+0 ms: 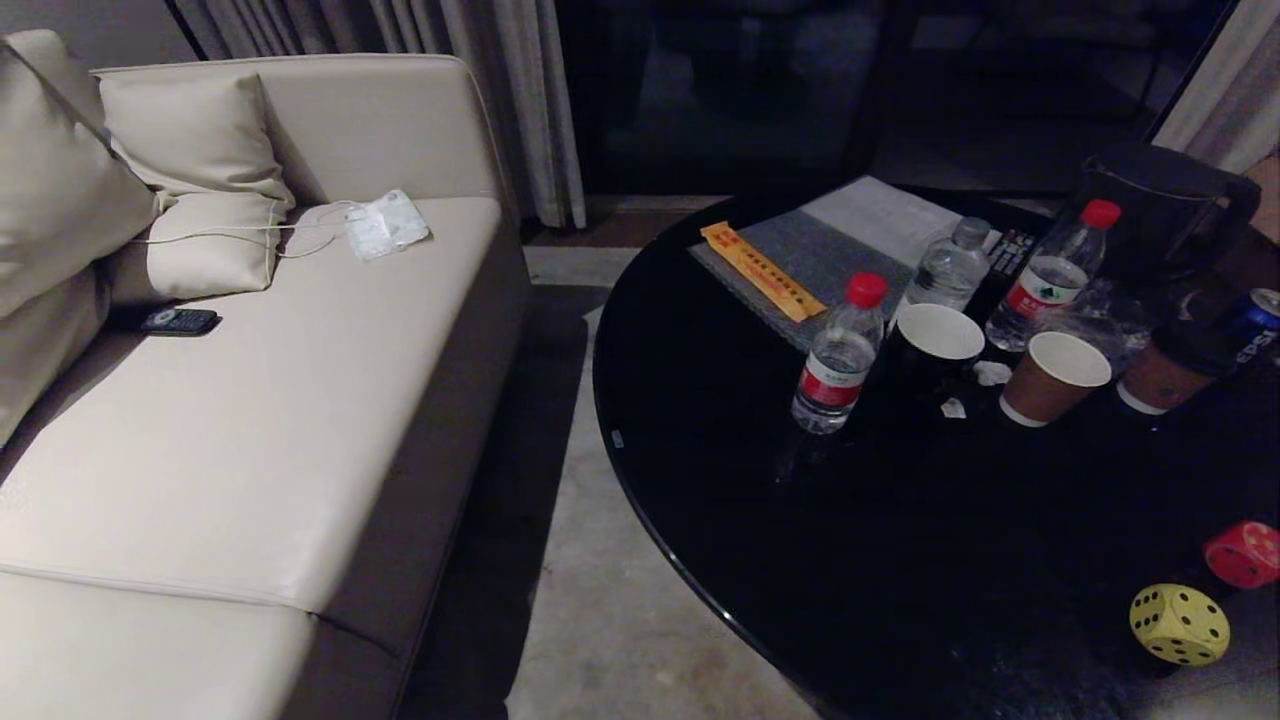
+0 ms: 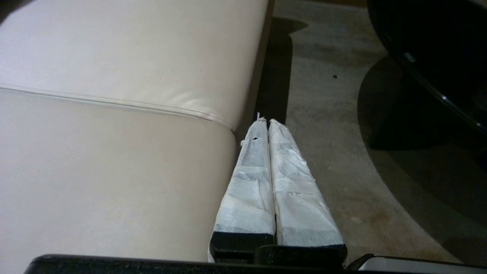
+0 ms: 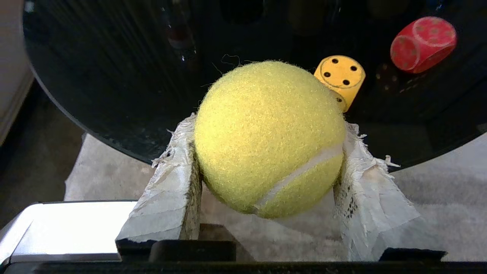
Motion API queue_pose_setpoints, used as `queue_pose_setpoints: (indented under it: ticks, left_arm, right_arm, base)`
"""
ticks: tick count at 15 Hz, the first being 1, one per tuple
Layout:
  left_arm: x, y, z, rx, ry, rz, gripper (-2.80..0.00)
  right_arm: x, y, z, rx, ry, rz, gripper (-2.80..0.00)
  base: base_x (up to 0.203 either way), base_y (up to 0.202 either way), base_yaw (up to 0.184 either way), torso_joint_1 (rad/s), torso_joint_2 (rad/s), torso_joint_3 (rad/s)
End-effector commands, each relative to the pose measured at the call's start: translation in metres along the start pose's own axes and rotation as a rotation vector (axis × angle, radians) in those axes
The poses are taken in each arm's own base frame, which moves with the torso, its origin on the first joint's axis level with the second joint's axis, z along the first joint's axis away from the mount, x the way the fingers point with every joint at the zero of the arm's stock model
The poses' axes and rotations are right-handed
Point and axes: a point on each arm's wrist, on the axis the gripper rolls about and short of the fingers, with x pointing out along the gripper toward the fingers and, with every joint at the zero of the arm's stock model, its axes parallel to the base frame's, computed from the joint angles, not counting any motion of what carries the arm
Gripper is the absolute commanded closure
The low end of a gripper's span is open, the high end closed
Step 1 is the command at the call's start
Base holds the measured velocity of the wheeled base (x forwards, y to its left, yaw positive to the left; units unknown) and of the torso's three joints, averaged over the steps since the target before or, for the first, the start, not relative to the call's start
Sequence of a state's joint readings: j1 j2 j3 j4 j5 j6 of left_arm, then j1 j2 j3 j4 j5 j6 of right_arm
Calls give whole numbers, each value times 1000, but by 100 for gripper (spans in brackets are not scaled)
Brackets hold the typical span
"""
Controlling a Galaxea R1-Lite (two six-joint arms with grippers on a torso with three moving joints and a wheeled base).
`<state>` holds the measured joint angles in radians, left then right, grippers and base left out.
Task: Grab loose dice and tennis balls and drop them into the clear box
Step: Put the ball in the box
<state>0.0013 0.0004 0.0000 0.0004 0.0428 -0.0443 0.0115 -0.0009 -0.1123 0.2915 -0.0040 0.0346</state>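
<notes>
Two taped fingers of the right gripper pinch one tennis ball between them, jaws spread to the ball's width, held just off the rim of the black desk. Beyond the ball, on the desk, sits the yellow die, with the red die near it. The left gripper hangs with jaws pressed together, between the desk and the cream sofa, over the floor. Bottles and paper cups stand farther back on the desk.
</notes>
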Motion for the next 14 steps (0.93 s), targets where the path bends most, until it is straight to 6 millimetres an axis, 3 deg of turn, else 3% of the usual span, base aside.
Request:
queue_pose_setpoints:
  ticks: [1,14]
  left_arm:
    - [0,0,0,1,2,1,0]
    - [0,0,0,1,2,1,0]
  right_arm:
    - [0,0,0,-4,3,2,0]
    - [0,0,0,-18,5,3,0]
  base:
    - [0,0,0,-4,4,215]
    - [0,0,0,2,2,202]
